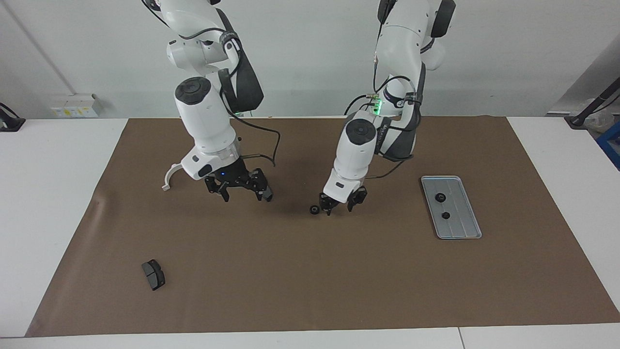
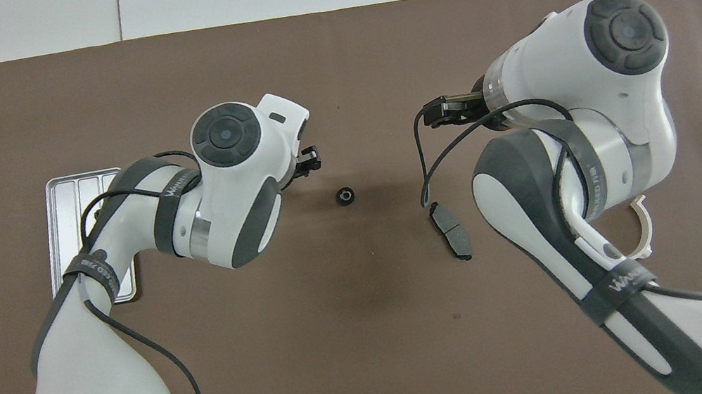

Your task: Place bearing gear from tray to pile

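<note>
One bearing gear (image 1: 314, 209) lies on the mat just beside the open, empty left gripper (image 1: 339, 205); two remain in the tray (image 1: 459, 233). Right gripper (image 1: 240, 189), open and empty, hovers near it; a sweep could roll it.

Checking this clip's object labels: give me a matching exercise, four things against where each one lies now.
Things:
1. bearing gear
2. white half-ring bracket
3. tray
4. two small black gears

Places:
A. toward the left arm's end of the mat
B. on the tray
C. on the mat beside the left gripper
D. toward the right arm's end, partly hidden by that arm

Pairs: 1-C, 2-D, 3-A, 4-B
</note>
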You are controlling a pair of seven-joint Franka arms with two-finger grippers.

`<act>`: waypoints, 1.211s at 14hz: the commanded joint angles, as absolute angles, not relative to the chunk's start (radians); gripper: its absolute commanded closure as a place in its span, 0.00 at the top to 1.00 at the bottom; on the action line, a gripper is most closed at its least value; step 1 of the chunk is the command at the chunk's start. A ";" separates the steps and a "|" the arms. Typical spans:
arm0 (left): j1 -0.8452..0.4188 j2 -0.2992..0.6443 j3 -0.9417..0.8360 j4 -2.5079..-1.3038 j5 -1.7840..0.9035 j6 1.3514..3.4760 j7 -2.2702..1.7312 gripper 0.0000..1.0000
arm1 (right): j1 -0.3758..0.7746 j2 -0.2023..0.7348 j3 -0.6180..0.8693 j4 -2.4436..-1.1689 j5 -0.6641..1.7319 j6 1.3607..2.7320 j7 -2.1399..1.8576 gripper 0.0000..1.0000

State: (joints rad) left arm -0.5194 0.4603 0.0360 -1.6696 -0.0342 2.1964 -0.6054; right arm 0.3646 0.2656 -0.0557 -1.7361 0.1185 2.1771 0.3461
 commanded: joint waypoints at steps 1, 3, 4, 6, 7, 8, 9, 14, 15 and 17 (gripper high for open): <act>-0.398 0.398 0.028 -1.669 -0.020 2.087 -0.421 0.68 | 0.440 0.314 -0.055 -1.727 0.114 2.238 0.444 1.00; -0.310 0.350 0.026 -1.690 -0.021 2.030 -0.239 0.67 | 0.500 0.347 -0.057 -1.724 0.088 2.284 0.504 1.00; -0.278 0.332 0.028 -1.707 -0.021 2.014 -0.165 0.67 | 0.524 0.360 -0.057 -1.721 0.062 2.290 0.526 1.00; -0.214 0.308 0.028 -1.759 -0.021 2.022 -0.010 0.67 | 0.584 0.434 -0.057 -1.675 0.000 2.292 0.596 1.00; -0.177 0.302 0.028 -1.781 -0.021 2.029 0.067 0.67 | 0.609 0.477 -0.057 -1.649 -0.041 2.301 0.629 1.00; -0.146 0.299 0.028 -1.798 -0.021 2.043 0.149 0.66 | 0.624 0.506 -0.055 -1.643 -0.078 2.324 0.649 1.00; -0.118 0.295 0.029 -1.815 -0.021 2.074 0.231 0.66 | 0.629 0.523 -0.055 -1.644 -0.098 2.339 0.653 1.00; -0.064 0.267 0.029 -1.992 -0.023 2.339 0.321 0.65 | 0.669 0.561 -0.055 -1.658 -0.103 2.358 0.652 1.00; -0.063 0.268 0.029 -2.011 -0.021 2.365 0.319 0.65 | 0.670 0.561 -0.055 -1.661 -0.103 2.356 0.647 1.00; -0.055 0.268 0.029 -2.031 -0.023 2.375 0.307 0.63 | 0.672 0.561 -0.055 -1.674 -0.109 2.339 0.638 1.00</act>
